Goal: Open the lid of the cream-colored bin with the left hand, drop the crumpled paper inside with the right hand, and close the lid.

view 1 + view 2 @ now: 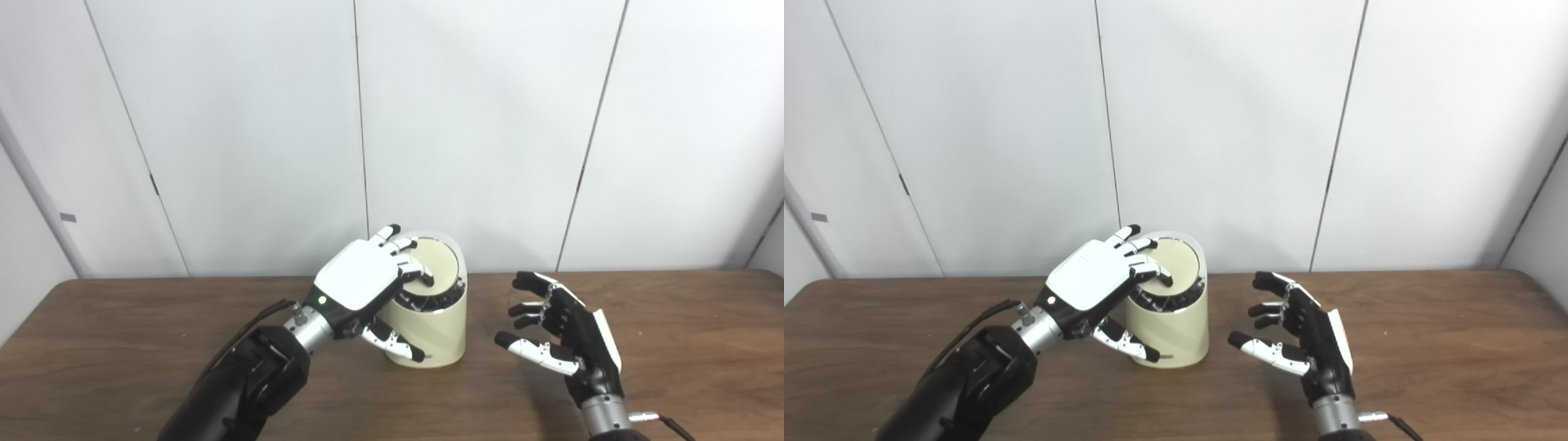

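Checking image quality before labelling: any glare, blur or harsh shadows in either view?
Left eye view: even, soft light, faint shadow beside the cream-colored bin, left hand sharp. Right eye view: same lighting, no glare on the table, right hand slightly soft.

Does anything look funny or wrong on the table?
The bin's lid is shut, with a dark glossy band under its front edge, while the left hand rests fingers on it. Also, no crumpled paper shows anywhere: the right hand is open and holds nothing. The cream bin itself stands upright, unspilled.
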You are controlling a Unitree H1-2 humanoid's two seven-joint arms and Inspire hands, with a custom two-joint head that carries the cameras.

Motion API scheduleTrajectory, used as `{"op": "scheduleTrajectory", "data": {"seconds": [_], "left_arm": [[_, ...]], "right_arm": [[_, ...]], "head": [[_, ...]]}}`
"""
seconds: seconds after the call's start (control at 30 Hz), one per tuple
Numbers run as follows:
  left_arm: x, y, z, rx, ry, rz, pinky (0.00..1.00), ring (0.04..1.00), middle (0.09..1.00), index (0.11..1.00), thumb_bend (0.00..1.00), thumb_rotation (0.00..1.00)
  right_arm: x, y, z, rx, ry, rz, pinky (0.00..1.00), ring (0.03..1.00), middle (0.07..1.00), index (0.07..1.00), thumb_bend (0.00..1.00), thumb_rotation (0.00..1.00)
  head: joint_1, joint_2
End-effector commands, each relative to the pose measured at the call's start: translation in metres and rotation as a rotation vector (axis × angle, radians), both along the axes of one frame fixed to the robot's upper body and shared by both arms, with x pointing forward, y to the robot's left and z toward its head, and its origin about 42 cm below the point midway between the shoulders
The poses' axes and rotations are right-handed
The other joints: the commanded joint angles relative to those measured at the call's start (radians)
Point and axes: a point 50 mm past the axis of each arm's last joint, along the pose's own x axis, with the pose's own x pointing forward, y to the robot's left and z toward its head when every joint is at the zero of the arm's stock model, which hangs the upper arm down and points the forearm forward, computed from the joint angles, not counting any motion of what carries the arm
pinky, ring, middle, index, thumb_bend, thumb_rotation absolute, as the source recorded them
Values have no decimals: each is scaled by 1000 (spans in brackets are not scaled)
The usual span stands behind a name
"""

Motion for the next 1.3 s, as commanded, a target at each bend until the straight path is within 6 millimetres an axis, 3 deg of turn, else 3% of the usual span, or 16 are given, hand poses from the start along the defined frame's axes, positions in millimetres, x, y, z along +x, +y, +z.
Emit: {"op": "scheduleTrajectory", "data": {"seconds": [0.0, 0.37, 0.5, 0.73, 0.9, 1.07, 1.27], "left_arm": [[3, 4, -8, 91, 54, 29, 1000, 899, 711, 720, 1000, 398], [2, 7, -4, 45, 79, 42, 1000, 897, 715, 721, 1000, 383], [-1, 12, 2, -124, 90, 54, 994, 923, 792, 793, 961, 403], [-2, 24, 2, -407, 49, 54, 897, 951, 882, 912, 872, 398], [-4, 31, 0, -525, 7, 67, 928, 989, 944, 986, 825, 409], [-8, 37, -2, -690, 31, 72, 822, 971, 982, 1000, 829, 422], [-14, 45, -13, -936, 175, 62, 901, 970, 975, 981, 836, 364]], "right_arm": [[4, 1, 22, 1, -94, 4, 488, 567, 738, 723, 727, 187], [5, 0, 20, 13, -93, 8, 474, 561, 737, 721, 722, 182], [4, 0, 21, 5, -94, 5, 469, 560, 732, 720, 728, 199], [4, -1, 19, -3, -91, 6, 474, 562, 737, 725, 726, 208], [5, -2, 19, -4, -91, 5, 476, 562, 732, 720, 730, 204], [5, -3, 19, -5, -95, 11, 472, 561, 732, 720, 732, 200], [5, -4, 19, -8, -92, 10, 474, 563, 727, 717, 745, 216]], "head": [[0, 1], [1, 1], [1, 1], [4, -3], [6, -2], [9, 0], [12, 0]]}}
